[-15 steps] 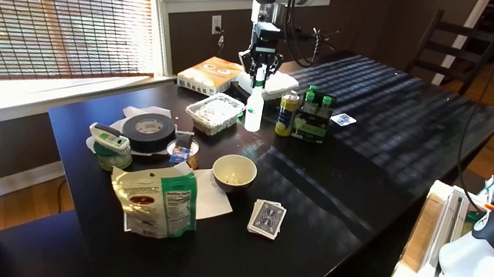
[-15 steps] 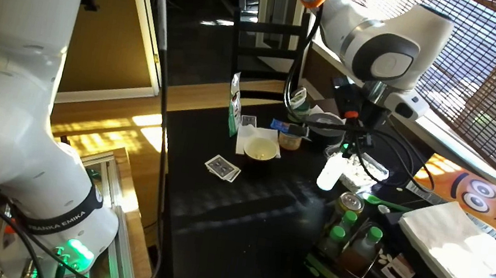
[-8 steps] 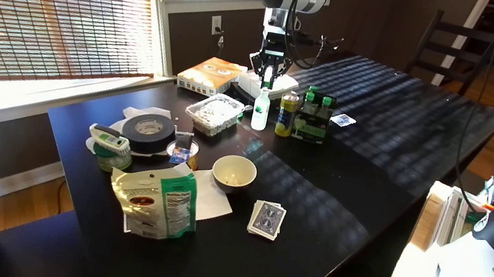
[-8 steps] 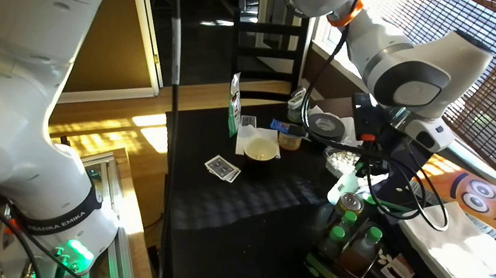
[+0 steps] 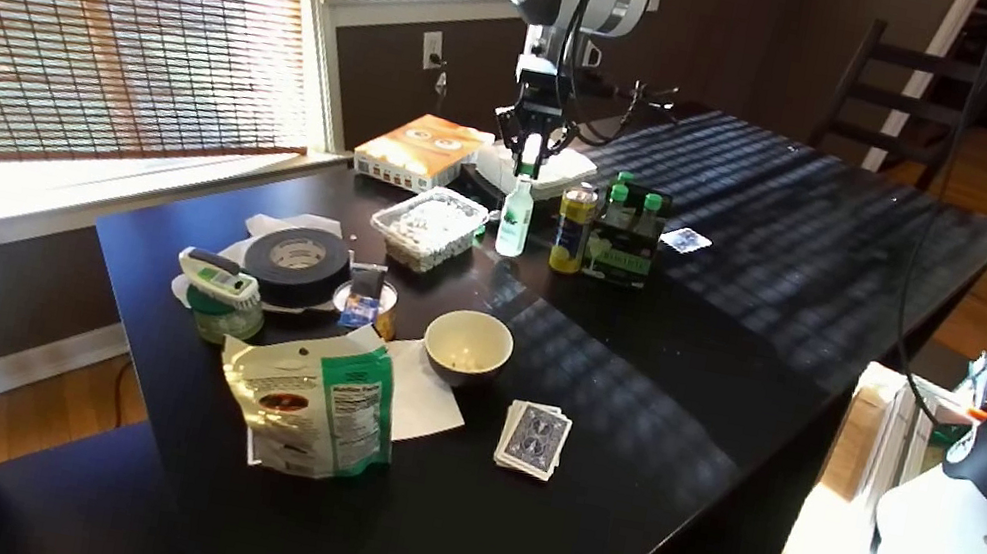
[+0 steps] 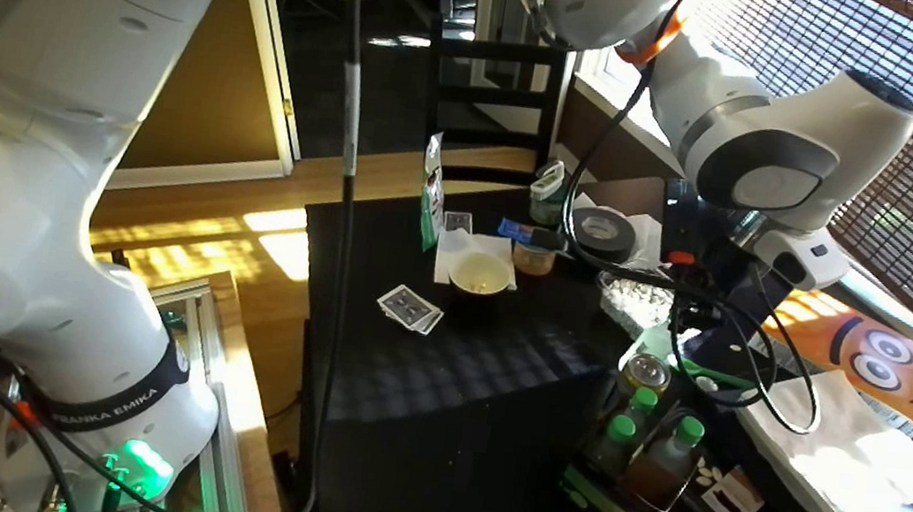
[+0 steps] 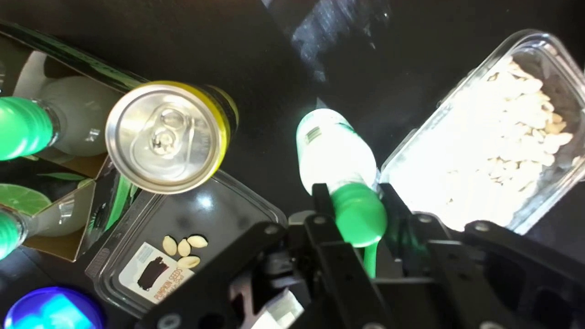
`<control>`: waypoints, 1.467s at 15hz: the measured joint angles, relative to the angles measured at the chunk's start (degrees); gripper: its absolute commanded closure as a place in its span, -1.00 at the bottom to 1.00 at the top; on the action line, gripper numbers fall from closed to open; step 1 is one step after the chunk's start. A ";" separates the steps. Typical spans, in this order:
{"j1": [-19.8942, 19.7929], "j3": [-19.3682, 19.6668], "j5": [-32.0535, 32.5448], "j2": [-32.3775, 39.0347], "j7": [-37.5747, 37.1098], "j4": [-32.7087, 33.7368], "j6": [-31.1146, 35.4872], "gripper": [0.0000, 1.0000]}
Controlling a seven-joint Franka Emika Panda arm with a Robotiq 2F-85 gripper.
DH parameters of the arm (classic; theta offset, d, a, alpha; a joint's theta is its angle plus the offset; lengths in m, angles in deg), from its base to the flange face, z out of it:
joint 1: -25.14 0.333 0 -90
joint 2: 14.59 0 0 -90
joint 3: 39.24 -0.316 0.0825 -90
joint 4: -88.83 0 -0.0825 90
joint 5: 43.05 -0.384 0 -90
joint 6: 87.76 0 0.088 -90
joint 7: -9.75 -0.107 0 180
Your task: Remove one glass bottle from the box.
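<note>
A slim glass bottle (image 5: 514,222) with a green cap and pale label hangs or stands about upright outside the box; whether its base touches the table I cannot tell. My gripper (image 7: 355,189) is shut around its green cap and neck, one finger on each side. In an exterior view the same bottle (image 6: 648,345) is partly hidden behind a can and the arm's cables. The dark green box (image 5: 619,261) sits to the side beyond the can and holds three more green-capped bottles; its open top (image 6: 651,482) shows from above.
A yellow can (image 5: 571,232) stands between bottle and box. Close on the bottle's other side is a clear tub of pale seeds (image 7: 502,151). Around them lie a dark container labelled pumpkin seeds (image 7: 192,214), a green spoon (image 6: 721,379) and stacked white napkins (image 6: 840,453). A bowl (image 5: 467,354) is farther off.
Still gripped, the bottle has shifted toward the can, then slightly toward the window, so the can now covers part of it in an exterior view. The bright glare on it has faded.
</note>
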 measured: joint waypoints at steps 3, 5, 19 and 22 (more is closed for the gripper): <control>1.43 1.51 0.91 0.00 -2.74 0.00 1.22 0.85; 2.30 2.31 1.64 0.00 -4.29 -0.02 1.27 0.85; 3.07 2.76 2.18 1.14 -7.62 -0.04 1.42 -0.50; 3.38 2.99 2.33 -1.87 -7.61 -1.32 1.80 -0.90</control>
